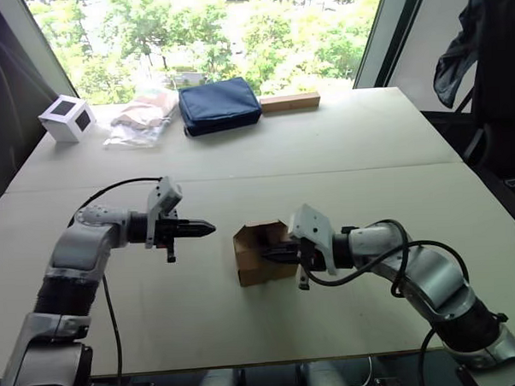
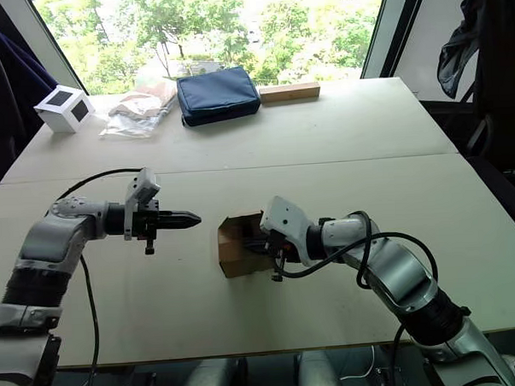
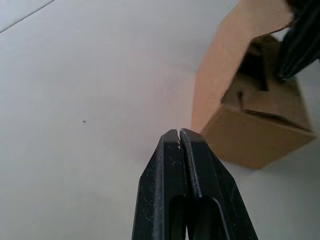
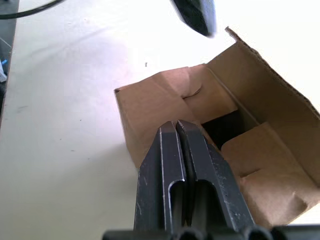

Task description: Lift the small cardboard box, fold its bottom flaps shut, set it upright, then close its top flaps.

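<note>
The small cardboard box (image 1: 250,263) stands in the middle of the table (image 1: 349,146). Its open end faces up, with my right gripper (image 1: 270,255) at it, which is shut with nothing in it. That gripper's tips sit at the partly folded-in flaps (image 4: 165,97) of this end. One long flap (image 4: 272,97) still stands out open. I cannot tell whether these are the bottom flaps or the top flaps. My left gripper (image 1: 209,229) is shut and empty. It hovers a short way left of the box, pointing at it without touching.
Along the far edge stand a white cube with black squares (image 1: 67,118), a clear plastic bag (image 1: 139,119), a navy pouch (image 1: 219,105) and a flat wooden block (image 1: 289,101). A dark garment (image 1: 482,46) hangs at the right. The table's front edge is close behind both arms.
</note>
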`<state>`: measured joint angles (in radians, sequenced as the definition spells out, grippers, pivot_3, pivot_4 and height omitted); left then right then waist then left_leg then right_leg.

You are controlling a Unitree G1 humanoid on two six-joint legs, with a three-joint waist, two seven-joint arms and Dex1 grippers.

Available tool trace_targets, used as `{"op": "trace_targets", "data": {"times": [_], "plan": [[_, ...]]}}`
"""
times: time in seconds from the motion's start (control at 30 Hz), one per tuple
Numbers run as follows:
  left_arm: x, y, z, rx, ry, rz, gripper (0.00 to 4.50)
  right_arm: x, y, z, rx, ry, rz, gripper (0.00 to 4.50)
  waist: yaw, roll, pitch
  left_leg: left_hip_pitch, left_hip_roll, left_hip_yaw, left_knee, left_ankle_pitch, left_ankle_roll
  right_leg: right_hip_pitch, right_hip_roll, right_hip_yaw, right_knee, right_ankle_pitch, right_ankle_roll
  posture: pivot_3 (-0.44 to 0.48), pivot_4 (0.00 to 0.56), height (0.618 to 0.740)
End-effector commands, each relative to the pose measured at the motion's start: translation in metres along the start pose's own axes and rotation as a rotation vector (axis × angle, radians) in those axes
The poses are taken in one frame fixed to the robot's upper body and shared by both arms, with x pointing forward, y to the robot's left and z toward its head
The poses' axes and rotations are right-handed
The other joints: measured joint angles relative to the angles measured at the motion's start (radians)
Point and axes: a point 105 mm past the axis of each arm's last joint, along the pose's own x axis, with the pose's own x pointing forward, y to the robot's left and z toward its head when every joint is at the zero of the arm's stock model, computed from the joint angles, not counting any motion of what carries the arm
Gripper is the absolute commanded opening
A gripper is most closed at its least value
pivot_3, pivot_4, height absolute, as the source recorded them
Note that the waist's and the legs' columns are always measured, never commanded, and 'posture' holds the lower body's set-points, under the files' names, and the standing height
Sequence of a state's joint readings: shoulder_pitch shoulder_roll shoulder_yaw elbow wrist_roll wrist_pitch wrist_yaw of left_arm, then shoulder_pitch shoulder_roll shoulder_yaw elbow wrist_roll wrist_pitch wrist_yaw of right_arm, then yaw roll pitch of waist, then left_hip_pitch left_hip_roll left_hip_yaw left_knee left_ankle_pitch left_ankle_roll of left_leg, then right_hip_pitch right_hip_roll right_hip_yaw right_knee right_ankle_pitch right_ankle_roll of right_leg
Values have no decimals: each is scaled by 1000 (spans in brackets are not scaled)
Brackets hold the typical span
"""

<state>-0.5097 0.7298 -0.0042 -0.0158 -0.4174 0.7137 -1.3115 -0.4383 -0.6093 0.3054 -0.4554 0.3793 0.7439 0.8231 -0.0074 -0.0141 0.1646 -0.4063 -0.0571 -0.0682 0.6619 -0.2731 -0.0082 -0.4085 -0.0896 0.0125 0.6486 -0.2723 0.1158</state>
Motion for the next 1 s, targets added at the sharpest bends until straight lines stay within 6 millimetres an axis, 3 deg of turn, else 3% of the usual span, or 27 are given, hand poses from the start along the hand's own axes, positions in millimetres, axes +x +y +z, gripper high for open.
{"op": "trace_targets", "data": {"times": [0.03, 0.43, 0.53, 0.63, 0.8, 0.87, 1.0], "plan": [[1, -35, 19, 30, -25, -76, 43, -4, -4, 9, -21, -50, -9, 0, 0, 0, 0, 0, 0, 0, 0, 0, 0, 0, 0, 0, -1, 0, 0, 0, 150, 740], [35, -57, -3, -21, -12, -149, 43, -2, -5, 10, -29, -60, -1, 0, -4, 0, 0, 0, 0, 0, 0, 0, 0, 0, 1, 0, -1, 0, 0, 0, 150, 740], [38, -56, -8, -34, -4, -153, 43, -6, -4, 19, -29, -105, 0, 0, -3, 0, 0, 0, 0, 0, 0, 0, 0, 0, 0, 0, -1, 0, 0, 0, 150, 740], [41, -54, -9, -35, -8, -153, 43, -21, -4, 41, -3, -201, 18, 0, -3, 0, 0, 0, 0, 0, 0, 0, 0, 0, 0, 0, -1, 0, 0, 0, 150, 740], [44, -53, -12, -30, -8, -154, 43, -40, -22, 74, 50, -358, -19, 0, -3, 0, 0, 0, 0, 0, 0, 0, 0, 0, -2, 0, -1, 0, 0, 0, 150, 740], [45, -53, -12, -27, -7, -152, 43, -38, -31, 74, 44, -351, -63, 0, -4, 0, 0, 1, 0, 0, -1, 0, 0, 0, -2, 0, -1, 0, 0, 0, 150, 740], [45, -52, -12, -24, -9, -146, 43, -18, -52, 54, -35, -212, -189, 0, -4, 0, 0, 1, 0, 0, -1, 0, 0, 0, -2, 0, -1, 0, 0, 0, 150, 740]]}}
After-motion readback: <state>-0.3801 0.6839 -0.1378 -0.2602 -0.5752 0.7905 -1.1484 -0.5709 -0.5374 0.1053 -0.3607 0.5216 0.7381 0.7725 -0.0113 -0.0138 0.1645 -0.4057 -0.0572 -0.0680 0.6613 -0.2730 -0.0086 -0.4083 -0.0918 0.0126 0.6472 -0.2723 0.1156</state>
